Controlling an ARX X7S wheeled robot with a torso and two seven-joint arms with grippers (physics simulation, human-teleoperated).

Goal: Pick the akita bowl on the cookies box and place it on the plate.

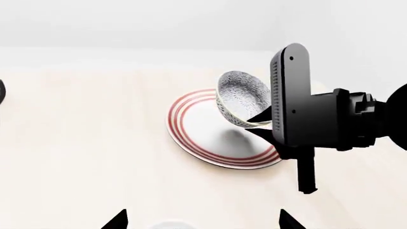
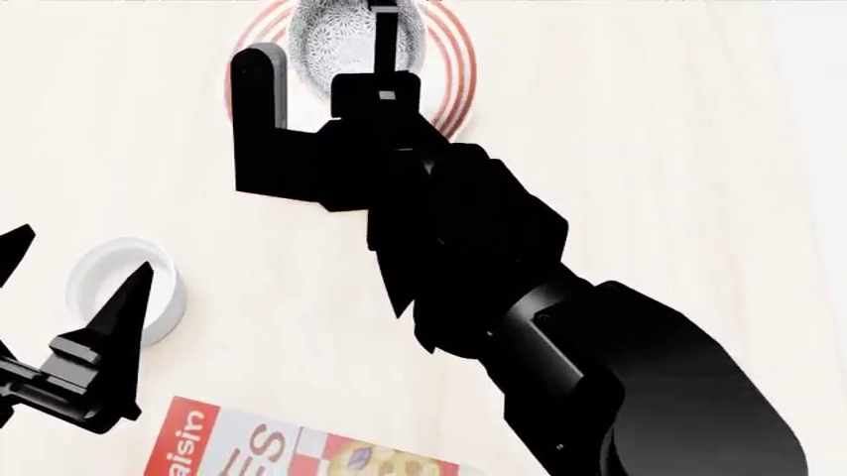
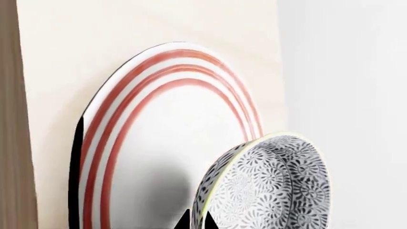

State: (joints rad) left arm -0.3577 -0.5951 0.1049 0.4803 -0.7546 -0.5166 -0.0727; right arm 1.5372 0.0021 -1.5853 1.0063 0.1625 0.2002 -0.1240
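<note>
The akita bowl [image 1: 240, 98], a deep round vessel patterned in fine grey-and-white speckle, is held tilted above the plate [image 1: 197, 131], its rim pinched by the right gripper [image 1: 266, 120]; whether its base touches the plate cannot be settled, though a soft shadow is cast on the plate's centre beneath it. The plate is shallow, round and glossy white, ringed near its rim by thin red concentric bands, and it lies flat on the pale, faintly grained worktop [image 1: 83, 157] towards its far edge. In the left wrist view the right gripper is shown side-on as a matt black, slab-like body with a ribbed face, one fingertip inside the bowl and one outside. The right wrist view alone reveals the bowl's patterned surface [image 3: 270, 188] up close (small floral whorls, with a thin pale-green edge to the rim) against the plate's rings [image 3: 159, 86]. Only the head view takes in the near side of the worktop: a small plain white cup [image 2: 117, 288], smooth and cylindrical, and at the near edge a corner of the red-and-white cookies box [image 2: 265, 446], well apart from the plate [image 2: 457, 79]. There the left gripper [image 2: 66, 297] is seen with its pointed black fingers spread and nothing between them, just beside the cup.
</note>
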